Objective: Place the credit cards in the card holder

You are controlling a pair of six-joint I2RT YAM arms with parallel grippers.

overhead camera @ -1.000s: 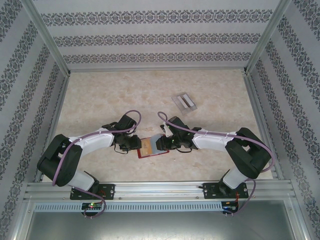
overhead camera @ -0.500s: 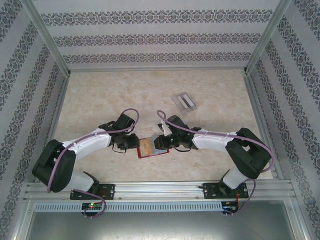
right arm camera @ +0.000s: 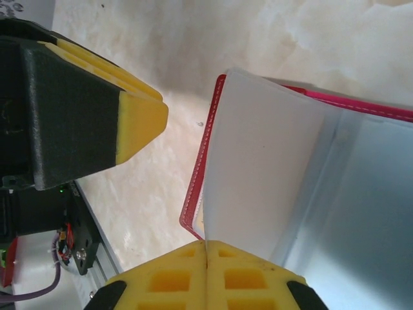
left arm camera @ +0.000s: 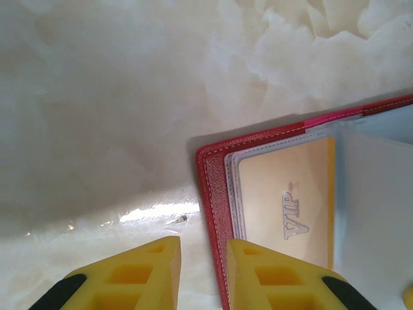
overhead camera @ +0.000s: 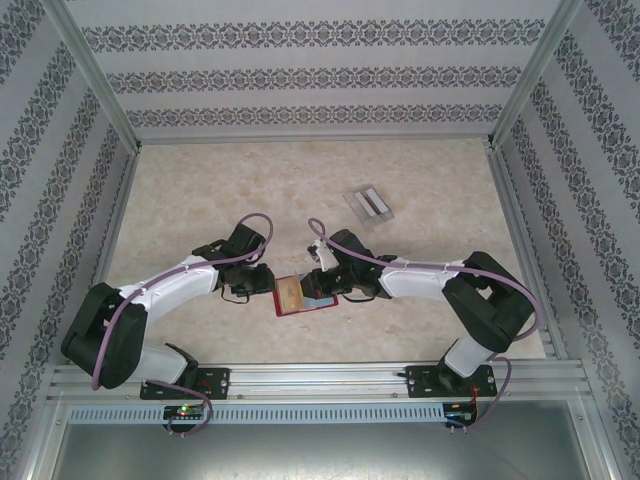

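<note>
Marbled tabletop: left gripper, fingers narrowly parted and empty, hovers just beside the edge of the red card holder, as right gripper pinches shut on a pale sheet (card or pocket leaf, unclear) at its fingertips.

Top cam: high behind near edge, looking down over whole bench. Wrist cams: close, pointing down; both share the card holder corner.
</note>
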